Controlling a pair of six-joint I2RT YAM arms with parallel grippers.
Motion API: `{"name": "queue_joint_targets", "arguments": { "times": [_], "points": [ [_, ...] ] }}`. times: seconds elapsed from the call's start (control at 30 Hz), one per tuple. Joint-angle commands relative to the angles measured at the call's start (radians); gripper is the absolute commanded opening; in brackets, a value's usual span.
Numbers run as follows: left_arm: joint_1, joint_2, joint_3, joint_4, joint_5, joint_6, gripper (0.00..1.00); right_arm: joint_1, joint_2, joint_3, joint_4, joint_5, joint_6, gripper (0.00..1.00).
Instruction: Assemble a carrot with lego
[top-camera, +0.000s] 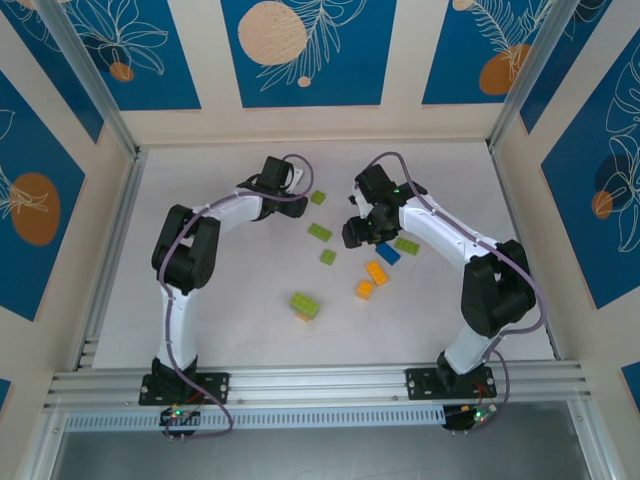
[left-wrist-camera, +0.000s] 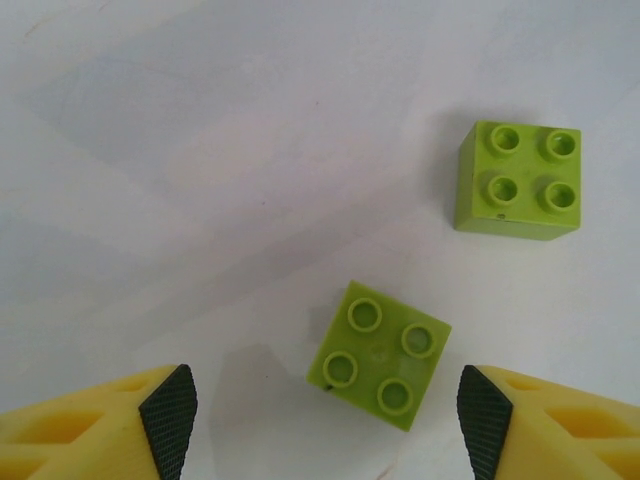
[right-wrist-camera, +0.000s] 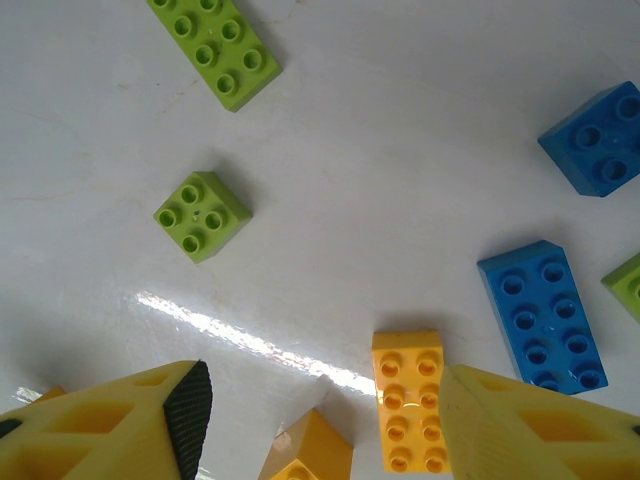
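The lego lies scattered mid-table. In the left wrist view a lime 2x2 brick (left-wrist-camera: 380, 355) sits on the table between my open left gripper's (left-wrist-camera: 325, 425) fingers, touching neither, and a second lime 2x2 (left-wrist-camera: 518, 180) lies further off to the right. My left gripper (top-camera: 298, 203) hovers beside a lime brick (top-camera: 317, 197). My right gripper (right-wrist-camera: 320, 425) is open and empty above an orange 2x4 brick (right-wrist-camera: 408, 400), which lies by its right finger, and an orange piece (right-wrist-camera: 310, 452). A blue 2x4 (right-wrist-camera: 543, 315) and a blue 2x2 (right-wrist-camera: 598, 140) lie to the right.
A lime 2x4 (top-camera: 319, 232) and a lime 2x2 (top-camera: 328, 257) lie between the arms. A lime brick stacked on an orange one (top-camera: 305, 305) stands nearer the front. Another lime brick (top-camera: 407, 245) lies under the right arm. Walls enclose the table.
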Motion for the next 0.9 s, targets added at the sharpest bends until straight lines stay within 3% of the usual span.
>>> {"name": "queue_joint_targets", "arguments": {
  "times": [0.0, 0.6, 0.87],
  "points": [
    [-0.01, 0.037, 0.036, -0.008, 0.026, 0.023, 0.7, 0.004, 0.009, 0.036, -0.001, -0.03, -0.009, 0.63],
    [-0.024, 0.073, 0.079, -0.062, 0.052, 0.04, 0.38, 0.006, 0.015, 0.027, 0.005, -0.043, -0.017, 0.63],
    [-0.031, -0.04, -0.078, -0.034, 0.043, 0.009, 0.32, 0.053, 0.095, 0.072, -0.005, -0.092, -0.02, 0.66]
  ]
}}
